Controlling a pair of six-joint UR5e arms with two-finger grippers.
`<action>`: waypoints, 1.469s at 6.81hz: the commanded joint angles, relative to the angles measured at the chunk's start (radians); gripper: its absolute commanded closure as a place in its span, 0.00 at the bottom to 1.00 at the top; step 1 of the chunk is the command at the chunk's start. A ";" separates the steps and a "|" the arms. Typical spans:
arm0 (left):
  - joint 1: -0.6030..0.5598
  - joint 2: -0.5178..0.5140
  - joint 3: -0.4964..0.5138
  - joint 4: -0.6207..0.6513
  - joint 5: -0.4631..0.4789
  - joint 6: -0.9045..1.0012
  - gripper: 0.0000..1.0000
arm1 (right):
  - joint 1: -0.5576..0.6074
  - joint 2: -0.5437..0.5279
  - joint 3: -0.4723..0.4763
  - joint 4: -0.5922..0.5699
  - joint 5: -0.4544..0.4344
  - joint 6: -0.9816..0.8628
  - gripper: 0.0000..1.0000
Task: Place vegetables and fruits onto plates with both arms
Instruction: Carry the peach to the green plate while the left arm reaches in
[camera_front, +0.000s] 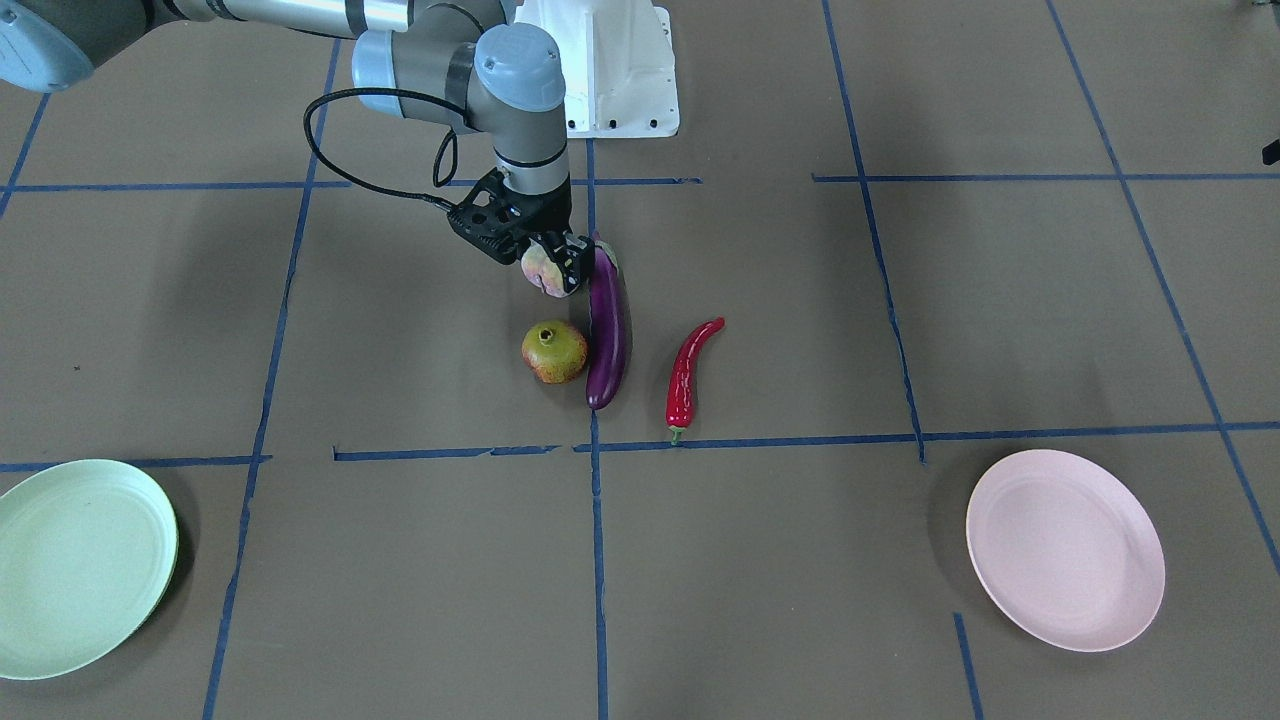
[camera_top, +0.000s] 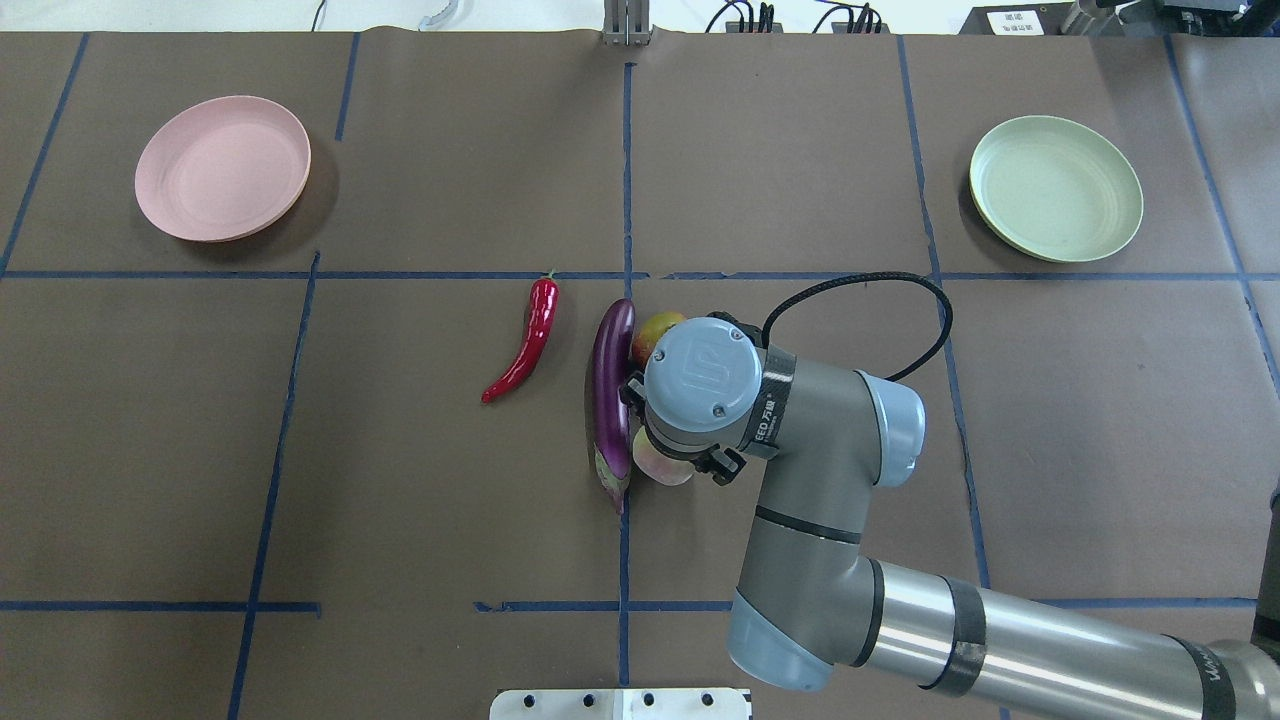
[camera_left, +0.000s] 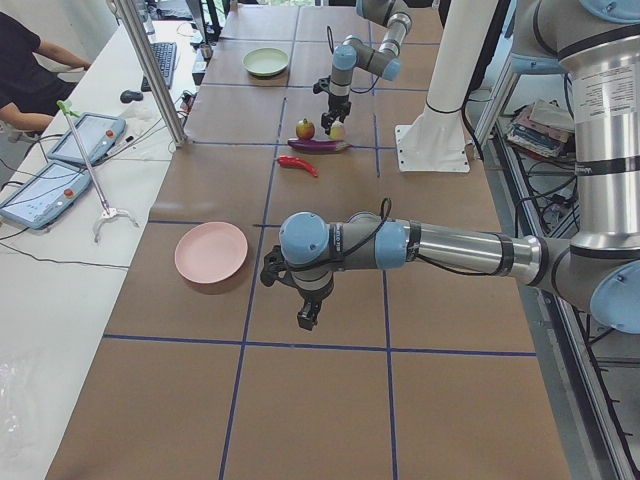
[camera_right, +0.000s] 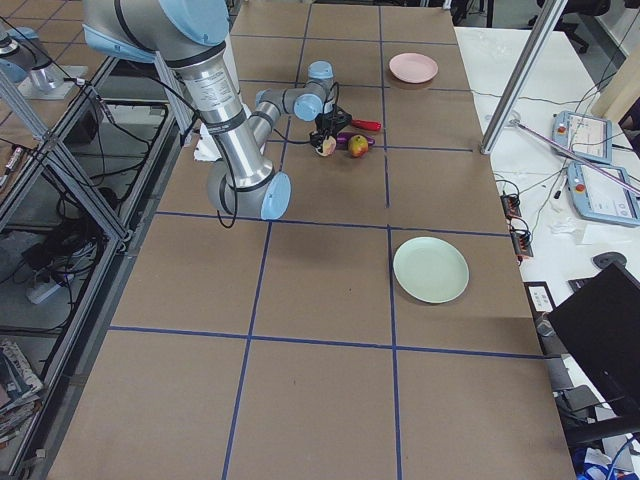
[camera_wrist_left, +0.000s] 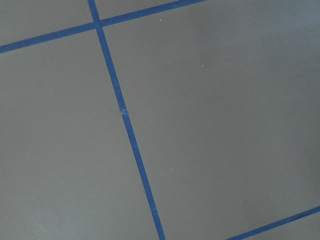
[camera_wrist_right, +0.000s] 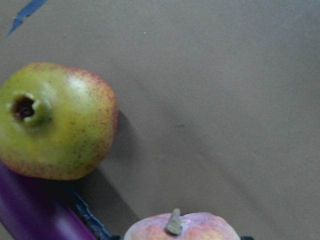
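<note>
- My right pincer (camera_front: 556, 266): I am just closing both fingers around the peach (camera_front: 541, 270), with the wrist pointing straight down. I cannot tell whether the peach is resting on the table (camera_front: 900, 620) or hanging just clear of it.
- Peach: it is sitting close against the stem end of the eggplant (camera_front: 608, 330), on the side facing my right arm.
- Eggplant: it is lying flat along a blue tape line (camera_front: 598, 560) near the middle of the table.
- Pomegranate (camera_front: 553, 352): it is leaning against the eggplant's side, crown up, just beyond the peach. Bare table is lying open on its other side.
- Chili pepper (camera_front: 689, 375): it is lying apart from the eggplant on the side toward my left arm. Its green stem is reaching a cross line of tape.
- Pale green plate (camera_top: 1056, 188): it is sitting far out on my right, well apart from the produce, with bare table stretching between.
- Pale pink plate (camera_top: 222, 167): it is sitting far out on my left, likewise across open table.
- My left pincer (camera_left: 308, 318): it is hanging over bare table near the pink plate. I cannot tell whether it is spread or pressed together.
</note>
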 joint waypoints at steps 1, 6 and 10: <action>0.000 0.008 0.001 -0.050 -0.008 -0.003 0.00 | 0.022 -0.093 0.223 -0.025 0.005 -0.001 1.00; 0.232 -0.055 0.016 -0.478 -0.160 -0.742 0.00 | 0.331 -0.188 0.313 -0.145 0.078 -0.373 1.00; 0.602 -0.429 0.039 -0.562 0.032 -1.167 0.00 | 0.693 -0.199 -0.029 -0.061 0.354 -1.005 1.00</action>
